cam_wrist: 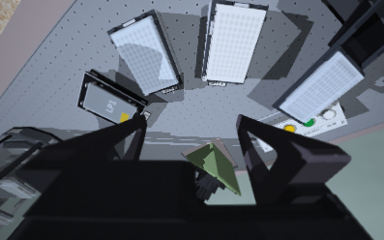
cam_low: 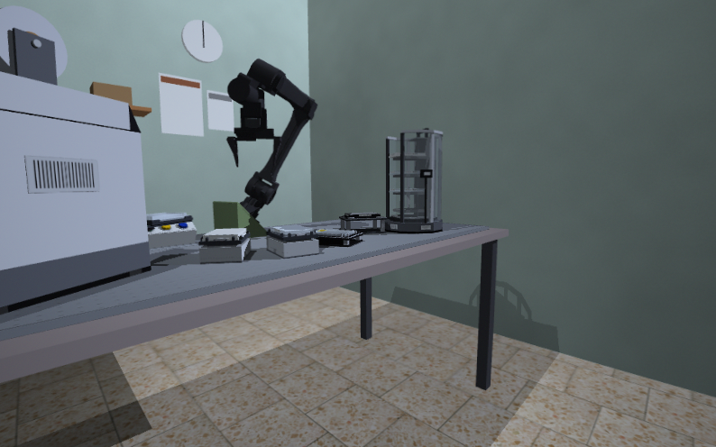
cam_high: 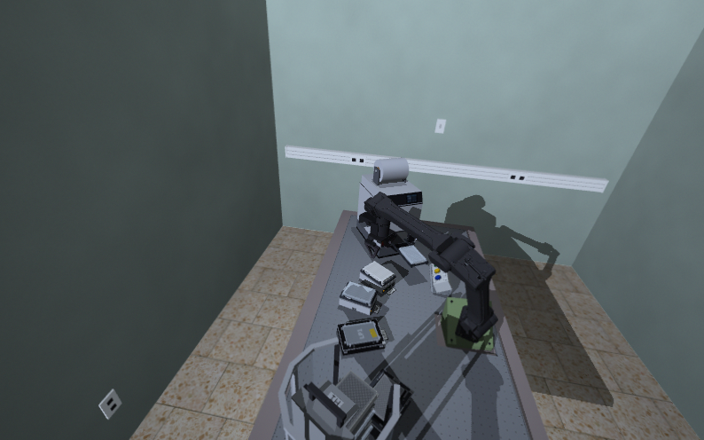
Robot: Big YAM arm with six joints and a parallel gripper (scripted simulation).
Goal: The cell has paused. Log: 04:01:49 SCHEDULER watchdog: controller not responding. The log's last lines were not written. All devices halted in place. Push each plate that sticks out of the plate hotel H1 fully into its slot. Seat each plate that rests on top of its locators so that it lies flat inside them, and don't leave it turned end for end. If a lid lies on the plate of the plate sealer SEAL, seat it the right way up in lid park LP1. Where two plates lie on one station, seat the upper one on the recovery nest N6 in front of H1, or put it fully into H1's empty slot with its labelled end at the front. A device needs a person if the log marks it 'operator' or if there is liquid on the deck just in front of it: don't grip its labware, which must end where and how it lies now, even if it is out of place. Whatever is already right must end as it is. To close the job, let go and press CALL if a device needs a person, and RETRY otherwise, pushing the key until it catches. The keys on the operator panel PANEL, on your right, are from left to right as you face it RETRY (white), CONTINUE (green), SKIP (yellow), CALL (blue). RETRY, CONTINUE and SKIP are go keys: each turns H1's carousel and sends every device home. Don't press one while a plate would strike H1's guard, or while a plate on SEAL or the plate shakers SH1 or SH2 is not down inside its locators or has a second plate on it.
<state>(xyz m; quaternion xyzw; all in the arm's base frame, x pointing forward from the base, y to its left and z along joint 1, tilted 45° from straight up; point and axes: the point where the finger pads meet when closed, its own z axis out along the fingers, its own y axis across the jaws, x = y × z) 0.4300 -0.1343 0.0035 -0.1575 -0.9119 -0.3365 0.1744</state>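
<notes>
My gripper (cam_low: pixel 250 150) (cam_wrist: pixel 192 119) is open and empty, held high above the table between the green arm base (cam_high: pixel 453 319) (cam_wrist: pixel 217 165) and the row of stations. In the wrist view, below it, lie lid park LP1 (cam_wrist: pixel 105 98) (cam_high: pixel 362 334) with a yellow mark, two white well plates (cam_wrist: pixel 145 53) (cam_wrist: pixel 235 41) on the shakers, and a third plate (cam_wrist: pixel 323 86) (cam_high: pixel 412 255) at the sealer SEAL (cam_high: pixel 393 193). The plate hotel H1 (cam_high: pixel 339 398) (cam_low: pixel 414 180) stands at the near end of the table in the top view. I cannot tell whether each plate lies flat.
The operator panel PANEL (cam_high: pixel 440 278) (cam_wrist: pixel 314 124) (cam_low: pixel 170 230) sits beside the sealer plate, its yellow and blue keys showing. A dark nest (cam_low: pixel 358 219) stands in front of H1. The sealer's big housing (cam_low: pixel 44 166) fills the left of the exterior view.
</notes>
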